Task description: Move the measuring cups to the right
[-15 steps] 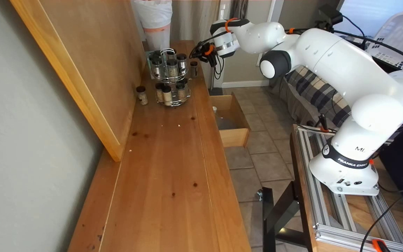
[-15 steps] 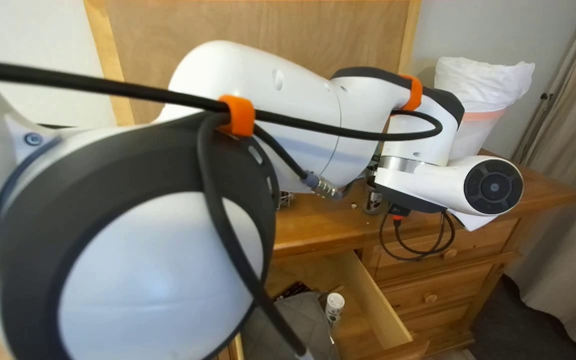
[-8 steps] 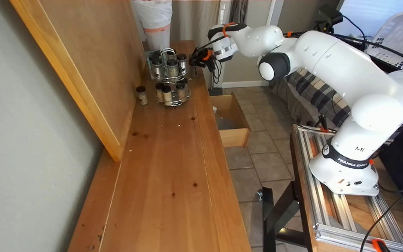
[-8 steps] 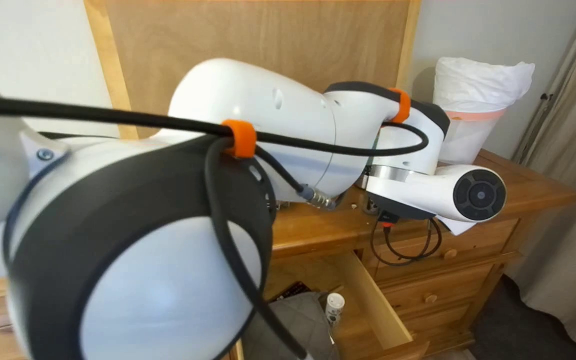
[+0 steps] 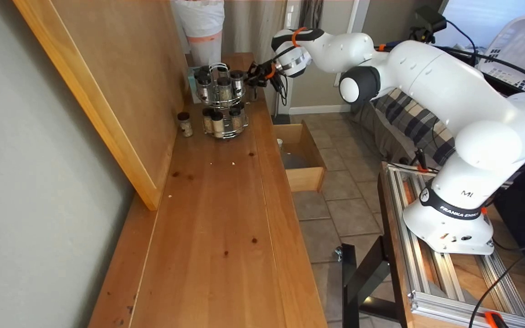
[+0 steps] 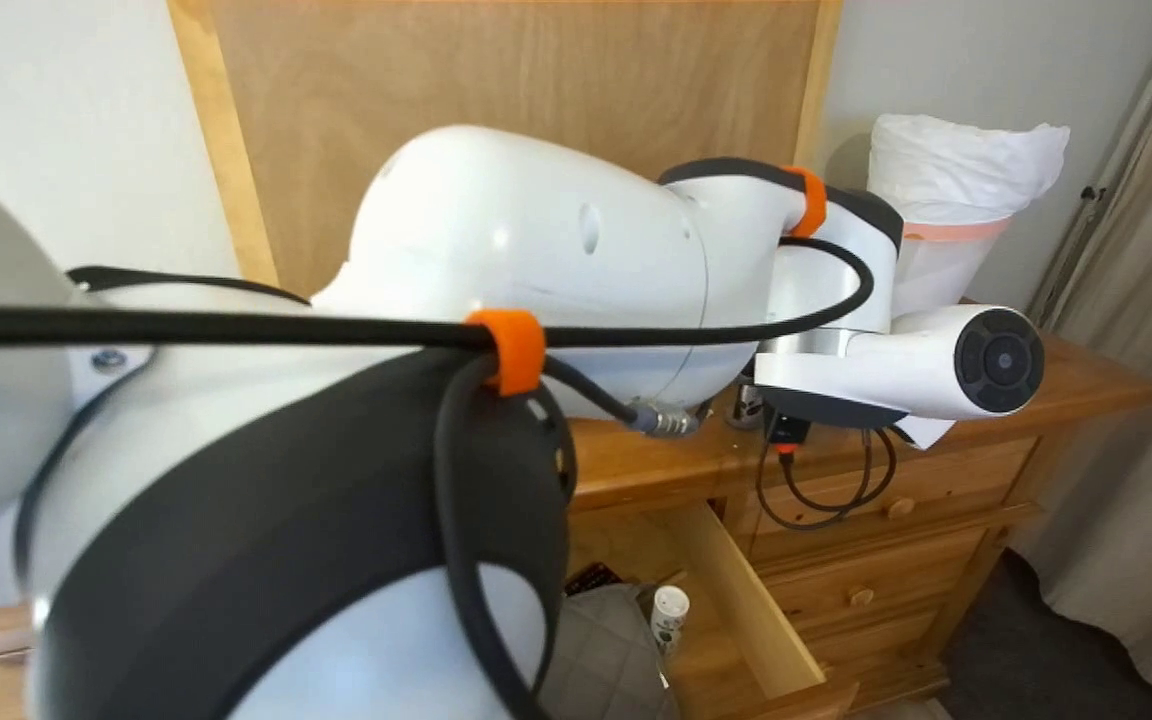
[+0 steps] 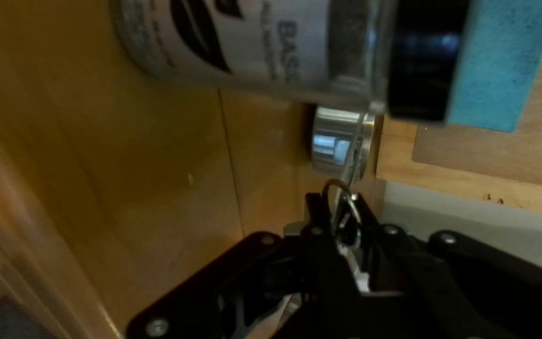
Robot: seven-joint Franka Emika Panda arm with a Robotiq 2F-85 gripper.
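Note:
My gripper (image 7: 341, 207) shows in the wrist view with its fingers nearly together on the ring and thin silver handles of the measuring cups (image 7: 351, 157). The handles run up from the fingertips past a shiny round steel piece (image 7: 330, 141); I cannot tell if they touch it. The coloured cups are hidden or out of view. In an exterior view the gripper (image 5: 254, 75) is at the far end of the dresser, right beside the spice rack (image 5: 226, 135); the measuring cups cannot be made out there. In an exterior view (image 6: 826, 330) the wrist hides the gripper.
A basil jar (image 7: 271, 42) is close to the camera; a loose jar (image 5: 253, 93) stands just below the gripper. A blue box (image 5: 194, 86) is behind the rack. Another jar (image 5: 185, 124) stands by the wooden panel. A drawer (image 5: 306, 178) is open; a bin (image 5: 205, 48) is behind.
The gripper has come down and slightly left toward the rack, then shifted a little. The arm's elbow is lower in an exterior view. Jars and drawer have not moved.

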